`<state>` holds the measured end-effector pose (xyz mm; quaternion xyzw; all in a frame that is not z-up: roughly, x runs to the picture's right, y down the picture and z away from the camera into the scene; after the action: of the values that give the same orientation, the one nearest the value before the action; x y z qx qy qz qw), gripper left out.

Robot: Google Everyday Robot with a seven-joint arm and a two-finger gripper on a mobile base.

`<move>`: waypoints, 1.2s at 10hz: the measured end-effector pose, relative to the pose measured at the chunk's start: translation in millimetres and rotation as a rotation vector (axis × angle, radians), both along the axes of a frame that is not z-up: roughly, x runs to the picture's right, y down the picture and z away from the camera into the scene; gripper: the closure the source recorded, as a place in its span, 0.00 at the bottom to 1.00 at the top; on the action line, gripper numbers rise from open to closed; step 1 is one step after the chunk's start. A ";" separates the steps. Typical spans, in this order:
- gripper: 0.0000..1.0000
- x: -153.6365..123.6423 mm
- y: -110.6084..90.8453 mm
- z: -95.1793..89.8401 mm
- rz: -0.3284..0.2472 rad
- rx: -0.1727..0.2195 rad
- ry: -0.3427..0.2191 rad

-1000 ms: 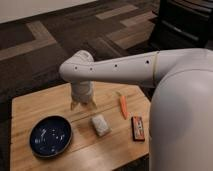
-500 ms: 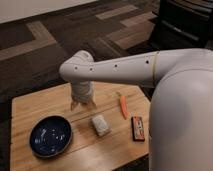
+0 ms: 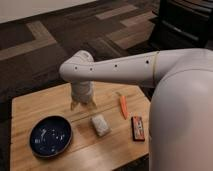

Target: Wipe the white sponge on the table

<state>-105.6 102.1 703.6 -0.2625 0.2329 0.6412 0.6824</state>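
Note:
The white sponge [image 3: 100, 125] is a small whitish-grey block lying on the light wood table [image 3: 30, 107], right of the blue bowl. My gripper [image 3: 83, 105] hangs from the white arm above the table's middle, behind and a little left of the sponge, fingers pointing down. It is apart from the sponge and holds nothing that I can see.
A dark blue bowl [image 3: 50, 136] sits at the front left of the table. An orange carrot [image 3: 123, 106] lies right of the gripper. A dark red-edged bar [image 3: 137, 127] lies near the right edge. My white body [image 3: 185, 120] fills the right side. Dark patterned carpet surrounds the table.

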 end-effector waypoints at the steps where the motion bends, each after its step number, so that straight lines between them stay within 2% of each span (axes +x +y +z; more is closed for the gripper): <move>1: 0.35 0.1 0.0 0.0 0.000 0.000 0.000; 5: 0.35 0.1 -0.1 0.1 0.000 0.000 0.001; 6: 0.35 5.2 1.2 1.1 -0.014 -0.002 0.017; 9: 0.35 55.2 12.4 4.4 -0.121 0.005 0.114; 10: 0.35 66.2 18.0 5.2 -0.162 0.018 0.105; 12: 0.35 77.0 35.3 12.5 -0.219 0.043 0.035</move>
<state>-28.6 137.4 716.0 -0.2096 0.2584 0.5720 0.7498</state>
